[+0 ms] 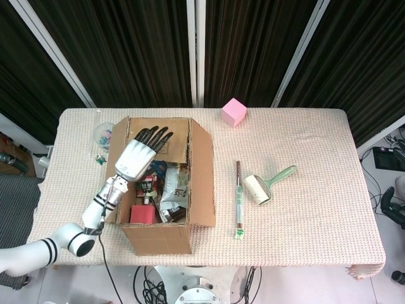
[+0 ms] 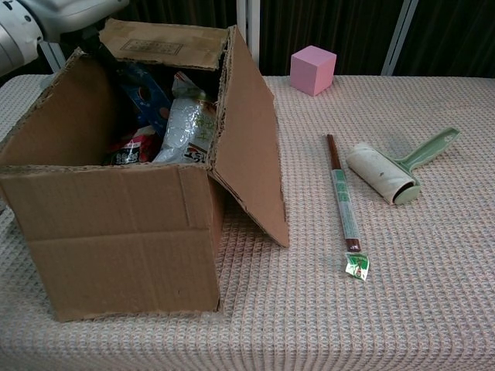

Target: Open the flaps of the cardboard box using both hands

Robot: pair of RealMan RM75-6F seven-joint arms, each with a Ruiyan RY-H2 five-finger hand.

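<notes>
The cardboard box (image 1: 158,237) stands on the left half of the table, its front wall (image 2: 116,232) facing me. Its right flap (image 1: 202,177) hangs outward and down (image 2: 247,131), and the left flap stands nearly upright. The far flap (image 1: 176,142) leans in over the opening (image 2: 166,45). My left hand (image 1: 136,158) reaches over the box from the left, fingers (image 1: 155,134) stretched flat and spread above that far flap, holding nothing. In the chest view only the left hand's white part and a black finger show at the top left corner. My right hand shows only at the head view's right edge.
Snack packets (image 1: 171,183) and a red carton (image 1: 143,214) fill the box. Right of it lie wrapped chopsticks (image 1: 238,199) and a lint roller (image 1: 259,188). A pink cube (image 1: 233,112) sits at the table's back. A small clear round item (image 1: 103,133) lies left of the box.
</notes>
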